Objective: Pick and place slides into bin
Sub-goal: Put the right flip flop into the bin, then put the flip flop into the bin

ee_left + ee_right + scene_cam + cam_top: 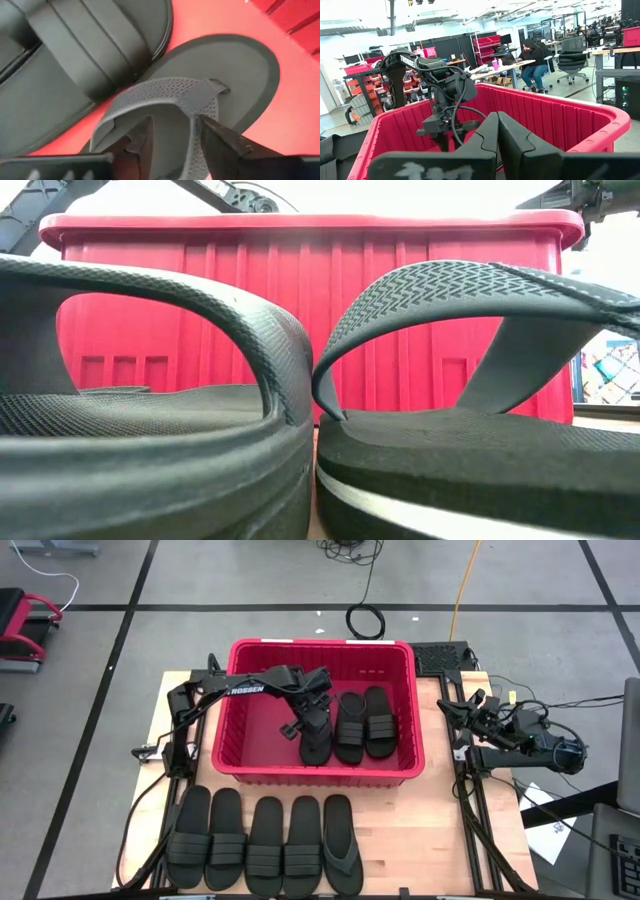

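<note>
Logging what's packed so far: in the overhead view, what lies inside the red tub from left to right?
Left gripper over a flip-flop → band-strap slide → second band-strap slide, all in the bin.

A pale wooden table (420, 840) stands on a grey floor (250, 580) crossed by dark tape lines, with a coiled black cable (367, 620) at twelve o'clock and a yellow cord (462, 585) trailing toward one o'clock. Beyond the table, a bright workshop stretches under ceiling lights, with shelving holding red bins (492, 42), a seated person (532, 62) at a desk, and an empty office chair (570, 62) nearby.
</note>
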`<move>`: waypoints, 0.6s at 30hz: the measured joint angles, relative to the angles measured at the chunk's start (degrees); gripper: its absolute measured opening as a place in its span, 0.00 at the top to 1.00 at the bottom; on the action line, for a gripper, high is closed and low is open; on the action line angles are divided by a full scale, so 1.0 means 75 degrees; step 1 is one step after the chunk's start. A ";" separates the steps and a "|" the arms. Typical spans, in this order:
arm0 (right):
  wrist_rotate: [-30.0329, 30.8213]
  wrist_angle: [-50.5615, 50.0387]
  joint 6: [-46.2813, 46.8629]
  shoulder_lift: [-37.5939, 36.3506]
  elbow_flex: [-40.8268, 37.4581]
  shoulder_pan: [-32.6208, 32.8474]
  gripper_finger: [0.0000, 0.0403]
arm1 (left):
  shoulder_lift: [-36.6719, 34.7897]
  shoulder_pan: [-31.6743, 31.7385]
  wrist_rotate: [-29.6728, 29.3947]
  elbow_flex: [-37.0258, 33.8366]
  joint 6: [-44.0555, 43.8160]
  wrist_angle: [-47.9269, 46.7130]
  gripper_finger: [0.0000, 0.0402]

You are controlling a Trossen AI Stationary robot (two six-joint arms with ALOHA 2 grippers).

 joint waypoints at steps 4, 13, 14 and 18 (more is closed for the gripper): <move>0.0000 0.0000 0.0000 0.0002 0.0002 0.0001 1.00 | -0.0011 -0.0034 -0.0667 0.0117 -0.0259 0.0004 0.58; -0.0001 0.0001 0.0000 -0.0001 0.0002 -0.0002 1.00 | -0.0475 0.0039 -0.1175 0.0146 -0.0611 0.0354 0.57; 0.0003 0.0003 0.0000 -0.0004 0.0002 -0.0001 1.00 | -0.0521 0.0039 -0.1191 0.0146 -0.0662 0.0336 0.57; 0.0081 0.0007 0.0000 -0.0004 0.0002 0.0001 1.00 | -0.0736 0.0113 -0.1279 0.0143 -0.1086 0.0354 0.57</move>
